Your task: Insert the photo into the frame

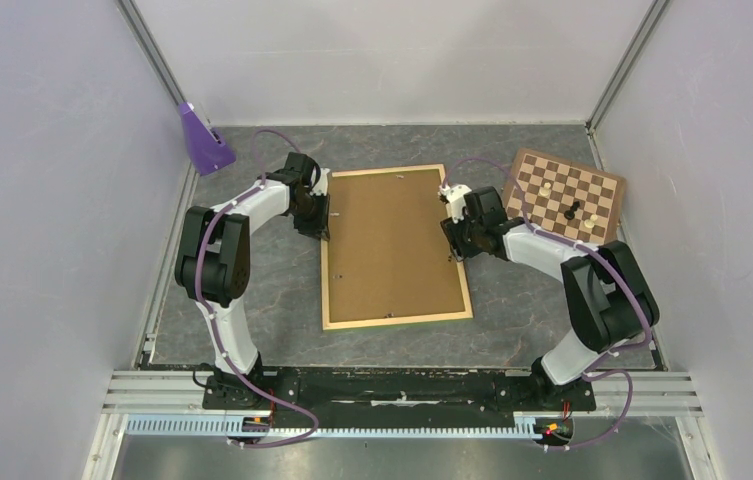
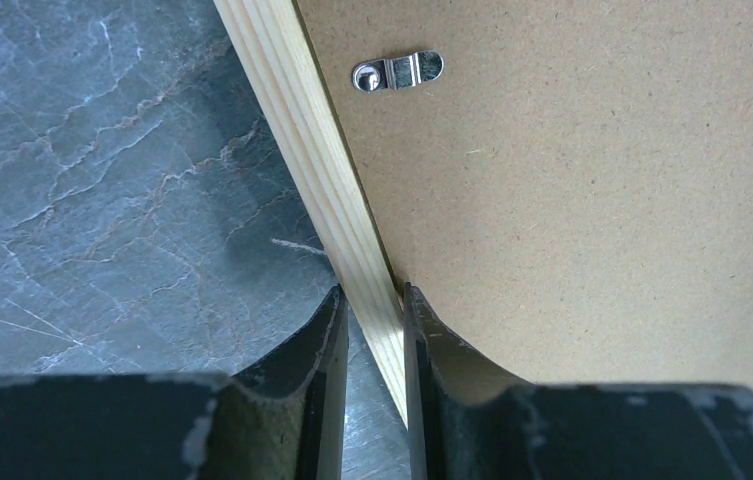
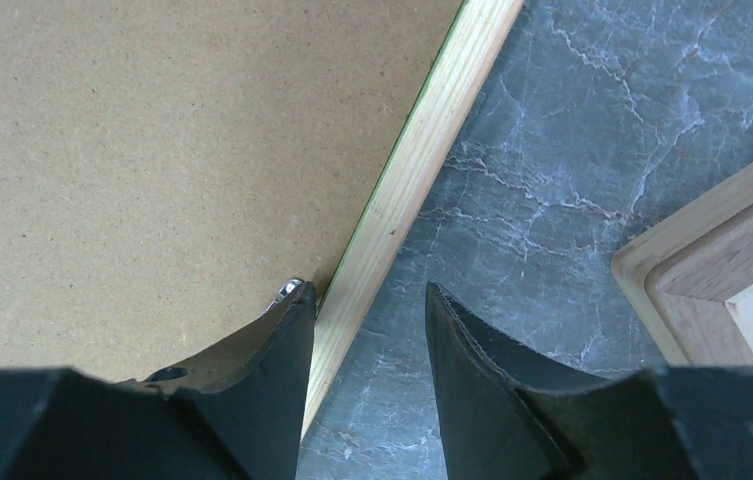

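Observation:
The frame lies back-up on the table, pale wood rails around a brown hardboard panel. The photo is hidden. My left gripper is at the frame's left rail. In the left wrist view it is shut on that pale rail, one finger outside over the table, one on the panel. My right gripper is at the right rail. In the right wrist view it is open, astride the rail. Its left finger rests over the panel at a metal clip.
A brown-and-cream chessboard with a few pieces lies at the back right, close to the right arm; its wooden edge shows in the right wrist view. A purple stand sits at the back left. A metal turn clip lies on the panel.

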`<state>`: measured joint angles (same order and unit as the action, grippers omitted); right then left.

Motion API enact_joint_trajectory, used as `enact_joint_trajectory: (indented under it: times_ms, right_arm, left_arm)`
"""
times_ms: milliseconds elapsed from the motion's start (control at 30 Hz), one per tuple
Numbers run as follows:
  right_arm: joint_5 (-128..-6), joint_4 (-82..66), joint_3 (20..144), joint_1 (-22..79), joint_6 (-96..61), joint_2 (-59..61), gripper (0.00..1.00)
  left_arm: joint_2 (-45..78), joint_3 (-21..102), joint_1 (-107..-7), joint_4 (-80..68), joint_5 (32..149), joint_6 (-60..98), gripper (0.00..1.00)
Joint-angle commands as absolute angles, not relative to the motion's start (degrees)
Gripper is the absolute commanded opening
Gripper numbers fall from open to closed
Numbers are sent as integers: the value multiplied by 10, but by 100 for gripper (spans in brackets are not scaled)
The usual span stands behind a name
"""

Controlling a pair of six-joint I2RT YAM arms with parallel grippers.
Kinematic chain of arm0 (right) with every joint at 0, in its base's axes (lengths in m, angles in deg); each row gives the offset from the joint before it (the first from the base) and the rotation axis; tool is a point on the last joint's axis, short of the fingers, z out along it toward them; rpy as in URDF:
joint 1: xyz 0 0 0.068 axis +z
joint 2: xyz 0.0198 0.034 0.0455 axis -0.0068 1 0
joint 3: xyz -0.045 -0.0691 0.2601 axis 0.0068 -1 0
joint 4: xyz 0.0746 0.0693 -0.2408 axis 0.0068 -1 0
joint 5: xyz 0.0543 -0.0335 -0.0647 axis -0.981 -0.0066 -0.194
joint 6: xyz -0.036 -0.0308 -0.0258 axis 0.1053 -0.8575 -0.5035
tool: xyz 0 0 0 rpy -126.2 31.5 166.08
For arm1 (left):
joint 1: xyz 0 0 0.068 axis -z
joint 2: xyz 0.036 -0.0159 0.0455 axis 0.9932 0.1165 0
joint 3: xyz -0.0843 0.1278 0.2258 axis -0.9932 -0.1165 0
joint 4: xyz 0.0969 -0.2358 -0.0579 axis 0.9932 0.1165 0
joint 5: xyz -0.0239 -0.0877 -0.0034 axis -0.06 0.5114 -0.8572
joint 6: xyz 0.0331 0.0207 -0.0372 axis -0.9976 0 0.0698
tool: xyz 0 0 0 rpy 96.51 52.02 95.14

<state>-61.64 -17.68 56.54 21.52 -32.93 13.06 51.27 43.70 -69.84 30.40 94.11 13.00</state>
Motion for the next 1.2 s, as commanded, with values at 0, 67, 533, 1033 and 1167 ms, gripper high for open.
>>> enact_joint_trajectory:
  times_ms: [0, 67, 533, 1033, 1167]
  right_arm:
    - [-623, -164, 559, 200, -287, 101, 47]
    - [-626, -160, 560, 198, -277, 101, 47]
    - [-725, -142, 550, 190, -243, 99, 52]
    - [-735, -140, 533, 207, -248, 123, 57]
    - [-723, -143, 533, 211, -254, 134, 54]
  left_arm:
    - [479, 452, -706, 308, 929, 87, 2]
    - [480, 451, -706, 308, 930, 87, 2]
    - [482, 450, -706, 307, 929, 87, 2]
    - [485, 451, -706, 308, 927, 88, 2]
    - [482, 450, -706, 307, 926, 87, 2]
